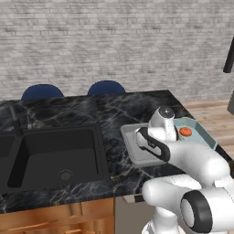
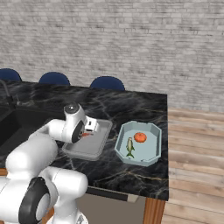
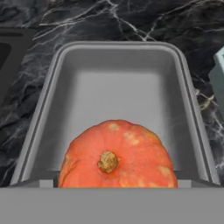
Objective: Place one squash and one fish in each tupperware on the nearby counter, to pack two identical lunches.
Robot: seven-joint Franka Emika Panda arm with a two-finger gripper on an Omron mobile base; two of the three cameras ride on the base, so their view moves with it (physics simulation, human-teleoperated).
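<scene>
filling the hand view, squash (image 3: 117, 155) in grey tray (image 3: 48, 100)

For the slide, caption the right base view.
Arm over grey tray holding a squash; blue tupperware already holds fish and squash.

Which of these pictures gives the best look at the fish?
The right base view: the fish lies in full sight in the blue-grey tupperware, beside a squash. In the left base view the arm hides that part of the tupperware; the hand view looks at the grey tray.
</scene>
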